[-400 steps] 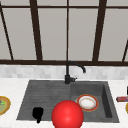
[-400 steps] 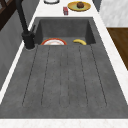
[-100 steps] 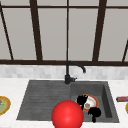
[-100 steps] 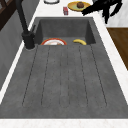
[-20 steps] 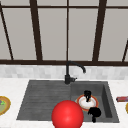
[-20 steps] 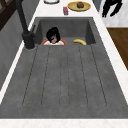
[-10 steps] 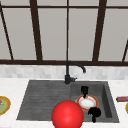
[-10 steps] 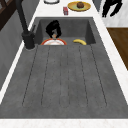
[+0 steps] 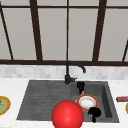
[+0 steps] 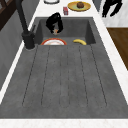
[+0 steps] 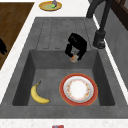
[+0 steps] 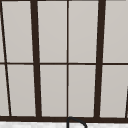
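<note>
You can't tell what the left hand [image 11: 76, 47] is pinching: the small orange scrap [image 11: 73, 58] at its fingertips is too small to name. In the front view the red ball [image 9: 67, 115], just left of the right hand [image 9: 94, 113], covers the near-left rim of the plate [image 9: 87, 102]. In the right side view the picture's left edge cuts off most of the right hand.
</note>
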You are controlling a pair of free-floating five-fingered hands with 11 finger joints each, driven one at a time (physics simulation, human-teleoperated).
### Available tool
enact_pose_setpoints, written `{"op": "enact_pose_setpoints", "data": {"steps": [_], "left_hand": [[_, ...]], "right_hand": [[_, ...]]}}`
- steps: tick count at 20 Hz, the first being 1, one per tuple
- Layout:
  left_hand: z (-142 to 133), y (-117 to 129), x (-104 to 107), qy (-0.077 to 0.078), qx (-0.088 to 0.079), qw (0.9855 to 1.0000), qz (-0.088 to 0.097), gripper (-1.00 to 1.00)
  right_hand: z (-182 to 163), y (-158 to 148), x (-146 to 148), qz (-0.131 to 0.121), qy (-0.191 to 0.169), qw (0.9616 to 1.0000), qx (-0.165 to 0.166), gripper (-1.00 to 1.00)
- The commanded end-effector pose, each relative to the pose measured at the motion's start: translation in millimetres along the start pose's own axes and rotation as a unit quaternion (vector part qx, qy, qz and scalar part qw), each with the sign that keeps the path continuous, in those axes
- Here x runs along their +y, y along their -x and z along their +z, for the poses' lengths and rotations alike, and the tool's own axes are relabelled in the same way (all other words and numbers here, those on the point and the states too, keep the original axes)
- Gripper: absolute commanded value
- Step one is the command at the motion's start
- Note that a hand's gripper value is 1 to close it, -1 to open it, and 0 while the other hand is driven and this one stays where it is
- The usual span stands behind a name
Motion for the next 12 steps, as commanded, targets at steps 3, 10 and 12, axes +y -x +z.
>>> {"op": "enact_pose_setpoints", "data": {"steps": [3, 10, 12], "left_hand": [[25, -34, 23, -0.007, 0.006, 0.9998, 0.016, 1.0], [54, -79, 53, -0.007, 0.005, 0.9997, 0.024, 1.0], [63, -93, 63, -0.007, 0.004, 0.9995, 0.029, 1.0]], "right_hand": [[0, 0, 0, 0.0, 0.0, 1.0, 0.0, 0.0], [0, 0, 0, 0.0, 0.0, 1.0, 0.0, 0.0], [0, 0, 0, 0.0, 0.0, 1.0, 0.0, 0.0]]}}
